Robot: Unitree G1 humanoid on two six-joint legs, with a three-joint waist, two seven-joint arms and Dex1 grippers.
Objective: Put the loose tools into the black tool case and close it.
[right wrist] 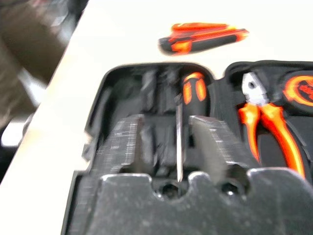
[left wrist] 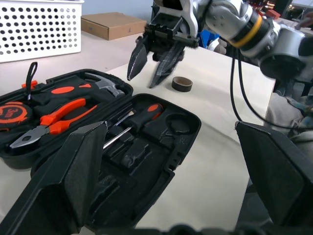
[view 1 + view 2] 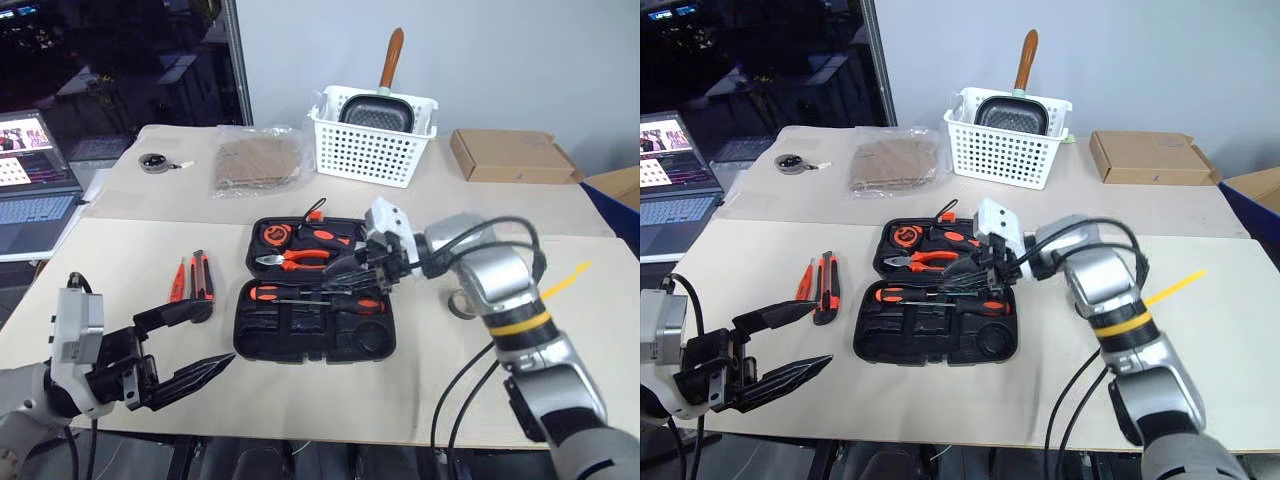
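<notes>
The black tool case (image 3: pixel 290 328) lies open in the middle of the head view, its lid half toward the top. It is stiff moulded plastic and probably light. To close it, you should push on the lid edge and not on the tools inside.

The black-and-orange box cutter (image 3: pixel 202 276) and the thin red cutter (image 3: pixel 177 280) lie side by side on the table, left of the case. Both are hard, slim and smooth, so I think they can slip; take them across the middle of the body. The small tape roll (image 2: pixel 182 83) sits on the table beyond the case in the left wrist view. It is light and can roll, so pinch it through its wall.

Your right gripper (image 2: pixel 143 79) hangs over the case with its fingers a little apart and nothing between them. Your left gripper (image 3: pixel 220 332), at lower left, is spread wide and empty.

One screwdriver (image 2: pixel 145 113) is in its slot. The right gripper covers part of the case in the head views, so I cannot say if the second screwdriver sits properly. The right wrist view is blurred.
</notes>
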